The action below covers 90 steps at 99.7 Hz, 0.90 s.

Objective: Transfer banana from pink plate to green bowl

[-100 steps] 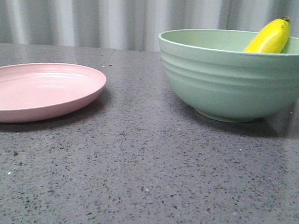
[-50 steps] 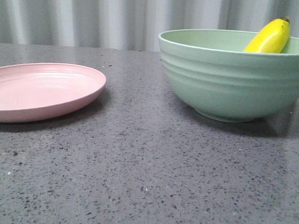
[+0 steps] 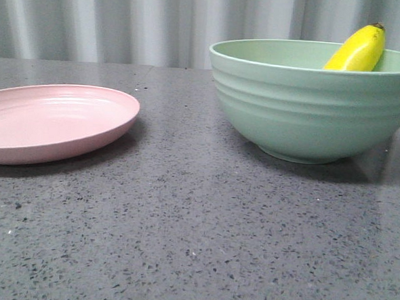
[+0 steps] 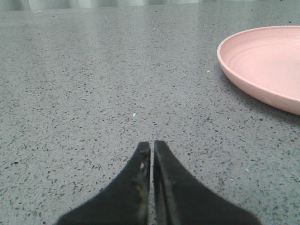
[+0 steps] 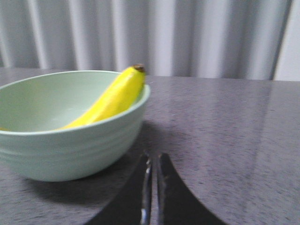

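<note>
Yellow banana point(image 3: 359, 49) leans inside mint-green ridged bowl point(image 3: 311, 109), dark stem tip up over rim; pink plate point(image 3: 52, 120) bare, well apart.

Left claw point(image 4: 151, 146) and right claw point(image 5: 153, 157) both closed, empty.

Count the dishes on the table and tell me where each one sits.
2. The pink plate lies on the left of the table with nothing on it; the green bowl stands on the right, holding the banana, which leans against its rim. None looks hidden.
</note>
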Tool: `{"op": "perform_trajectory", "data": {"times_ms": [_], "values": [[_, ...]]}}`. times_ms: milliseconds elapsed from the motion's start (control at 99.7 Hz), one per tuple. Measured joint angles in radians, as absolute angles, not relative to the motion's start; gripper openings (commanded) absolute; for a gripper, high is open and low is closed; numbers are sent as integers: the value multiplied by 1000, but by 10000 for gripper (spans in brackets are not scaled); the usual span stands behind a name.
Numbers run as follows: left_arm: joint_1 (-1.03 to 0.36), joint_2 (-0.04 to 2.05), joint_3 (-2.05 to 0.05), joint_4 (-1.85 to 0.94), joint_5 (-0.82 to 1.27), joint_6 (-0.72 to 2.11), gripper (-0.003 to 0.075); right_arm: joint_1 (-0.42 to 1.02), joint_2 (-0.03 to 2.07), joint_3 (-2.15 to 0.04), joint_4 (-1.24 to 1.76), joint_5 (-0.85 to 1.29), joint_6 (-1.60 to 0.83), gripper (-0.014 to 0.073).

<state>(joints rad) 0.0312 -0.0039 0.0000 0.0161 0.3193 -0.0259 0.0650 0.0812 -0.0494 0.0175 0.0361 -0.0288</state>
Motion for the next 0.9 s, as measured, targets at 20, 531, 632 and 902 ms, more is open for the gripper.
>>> {"op": "perform_trajectory", "data": {"times_ms": [20, 531, 632, 902], "values": [[31, -4, 0, 16, 319, -26, -20, 52, 75, -29, 18, 17, -29, -64], [31, -4, 0, 16, 319, -26, -20, -140, -11, 11, 11, 214, -27, -64], [31, -4, 0, 17, 319, -26, -20, -142, -11, 11, 11, 324, -27, -64], [31, -4, 0, 17, 319, -26, -20, -142, -11, 11, 11, 326, -25, -64]]}}
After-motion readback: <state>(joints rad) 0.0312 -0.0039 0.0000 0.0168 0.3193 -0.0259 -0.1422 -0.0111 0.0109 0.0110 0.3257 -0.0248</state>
